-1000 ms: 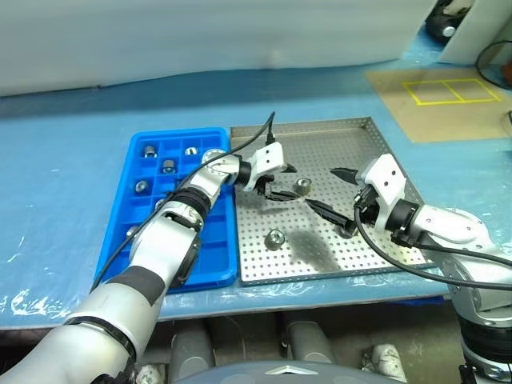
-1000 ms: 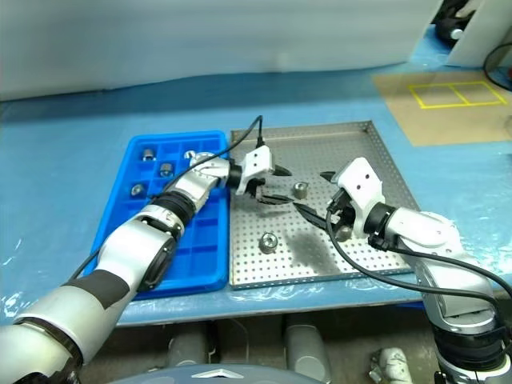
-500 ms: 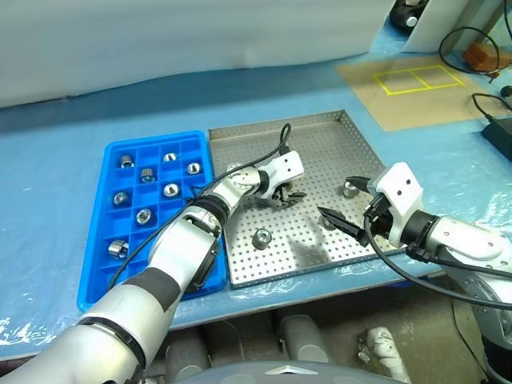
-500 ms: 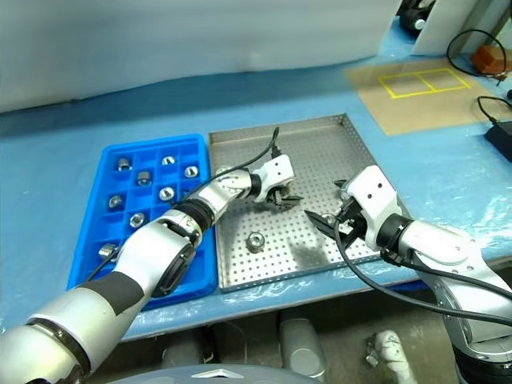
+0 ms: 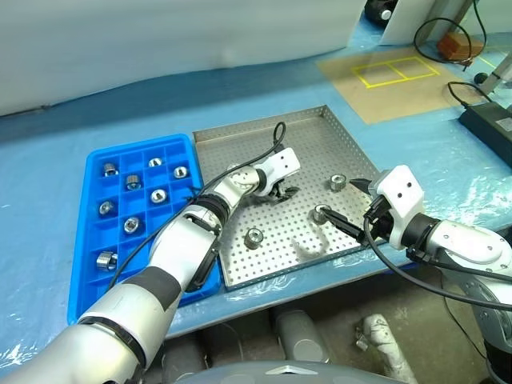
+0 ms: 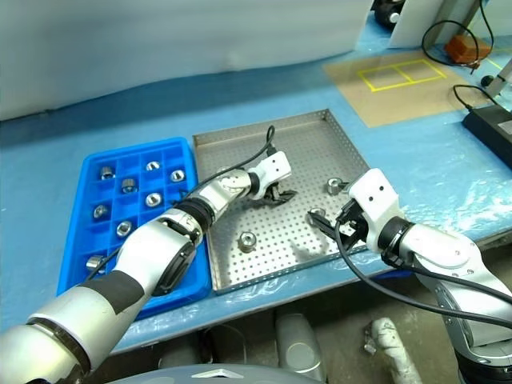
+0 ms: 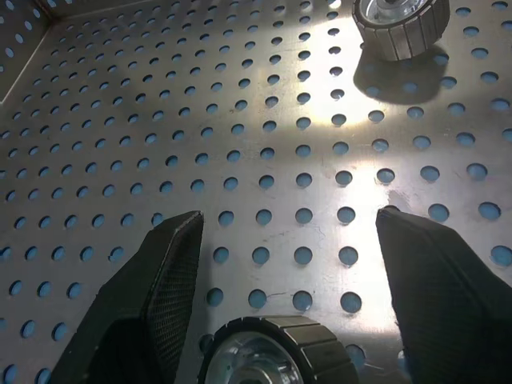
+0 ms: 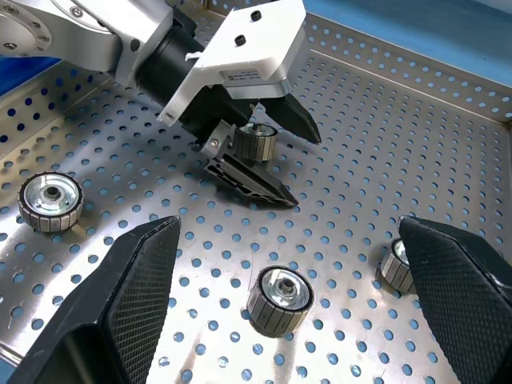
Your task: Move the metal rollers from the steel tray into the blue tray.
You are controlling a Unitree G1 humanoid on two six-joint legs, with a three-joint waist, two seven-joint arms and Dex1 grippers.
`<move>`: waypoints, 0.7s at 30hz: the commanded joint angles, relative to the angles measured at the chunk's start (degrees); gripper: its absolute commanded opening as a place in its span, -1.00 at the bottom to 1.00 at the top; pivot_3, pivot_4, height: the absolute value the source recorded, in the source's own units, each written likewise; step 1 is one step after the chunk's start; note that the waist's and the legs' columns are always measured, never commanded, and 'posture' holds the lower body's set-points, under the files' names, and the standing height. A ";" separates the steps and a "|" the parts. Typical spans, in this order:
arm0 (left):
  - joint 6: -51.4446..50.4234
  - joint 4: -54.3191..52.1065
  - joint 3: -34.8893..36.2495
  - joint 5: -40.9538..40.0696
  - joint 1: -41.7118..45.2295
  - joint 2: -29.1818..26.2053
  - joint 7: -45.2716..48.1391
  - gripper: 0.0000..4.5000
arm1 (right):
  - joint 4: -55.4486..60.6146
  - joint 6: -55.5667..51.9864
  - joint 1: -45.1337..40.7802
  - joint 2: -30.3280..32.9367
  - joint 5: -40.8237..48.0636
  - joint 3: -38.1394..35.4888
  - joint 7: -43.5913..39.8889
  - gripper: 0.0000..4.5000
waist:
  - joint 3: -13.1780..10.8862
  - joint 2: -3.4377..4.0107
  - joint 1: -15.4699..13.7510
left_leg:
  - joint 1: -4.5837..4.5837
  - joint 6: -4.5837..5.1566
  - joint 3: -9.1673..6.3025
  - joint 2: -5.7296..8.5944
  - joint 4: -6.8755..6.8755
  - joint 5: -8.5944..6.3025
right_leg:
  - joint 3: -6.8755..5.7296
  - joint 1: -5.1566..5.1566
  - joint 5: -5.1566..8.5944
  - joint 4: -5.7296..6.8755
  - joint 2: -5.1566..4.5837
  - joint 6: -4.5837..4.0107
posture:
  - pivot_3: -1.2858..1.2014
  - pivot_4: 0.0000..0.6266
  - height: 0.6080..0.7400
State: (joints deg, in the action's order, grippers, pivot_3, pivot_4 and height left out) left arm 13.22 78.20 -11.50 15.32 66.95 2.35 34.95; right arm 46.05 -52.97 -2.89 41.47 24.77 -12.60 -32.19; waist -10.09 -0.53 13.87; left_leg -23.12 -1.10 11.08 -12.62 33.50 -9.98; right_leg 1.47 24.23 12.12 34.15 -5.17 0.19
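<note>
Left gripper [image 5: 279,190] is down on the steel tray [image 5: 304,128], mid-tray. Its fingers [image 7: 164,292] are spread, straddling one roller [image 8: 254,142] that sits between them on the perforated floor; the pads look apart from it, not clamped.

Right gripper [image 5: 349,210] hovers over the tray's right-near part, fingers [image 8: 132,280] wide open, holding nothing.

Loose metal rollers [image 5: 254,237] in the steel tray, counted from the head views:
- one near-left of centre
- one [image 5: 321,214] just beside the right gripper's lower finger
- one [image 5: 337,182] farther right, mid-depth
- plus the one between the left gripper's fingers

Blue tray [image 5: 92,276] sits touching the steel tray's left rim. It holds eight rollers, one per compartment:
- two across the far row
- two in the next row
- two [image 5: 131,225] in the row after that
- one in the fourth row
- one [image 5: 105,260] nearer, at the left edge

The near compartments are hidden behind the left arm, can't tell.
</note>
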 commanded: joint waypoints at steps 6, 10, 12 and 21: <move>-0.73 -0.43 1.21 0.34 -0.10 -2.68 0.20 0.61 | 0.01 2.01 -1.06 1.19 -0.49 0.69 0.21 1.00 | 0.01 0.01 1.14 | -0.13 0.38 -0.01 0.06 0.09 -0.04 | -0.09 -0.14 -0.10 -0.35 -0.12 0.14 | -0.57 -0.52 1.00; -0.92 -0.41 1.04 0.46 -1.07 -3.70 3.31 0.61 | -1.03 2.49 -2.09 1.59 -0.57 1.49 -0.14 1.00 | 0.01 0.01 1.15 | -0.13 0.46 -0.01 0.12 0.09 -0.07 | -0.08 -0.17 -0.10 -0.44 -0.17 0.13 | -0.55 -0.52 1.00; -0.75 -0.50 0.85 0.52 -1.53 -3.85 4.92 0.61 | -1.43 2.77 -2.36 1.77 -0.58 1.78 -0.23 1.00 | 0.01 0.01 1.15 | -0.12 0.46 -0.01 0.11 0.07 -0.07 | -0.09 -0.18 -0.10 -0.43 -0.17 0.13 | -0.55 -0.52 1.00; 0.29 -0.94 0.77 0.51 -2.55 -4.05 7.41 0.07 | -2.74 3.67 -3.44 2.14 -0.74 2.69 -0.45 1.00 | 0.01 0.02 1.14 | -0.08 0.47 -0.01 0.10 0.06 -0.07 | -0.12 -0.24 -0.10 -0.44 -0.19 0.13 | -0.54 -0.52 1.00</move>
State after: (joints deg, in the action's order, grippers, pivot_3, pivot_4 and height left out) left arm 14.11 76.68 -10.35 14.89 65.13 -1.36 42.35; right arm 42.91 -50.44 -5.62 42.85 24.10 -9.85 -32.42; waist -10.07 -0.51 15.01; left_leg -23.19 -0.63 11.06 -12.51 33.56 -10.05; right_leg 1.35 23.98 12.02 33.71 -5.36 0.32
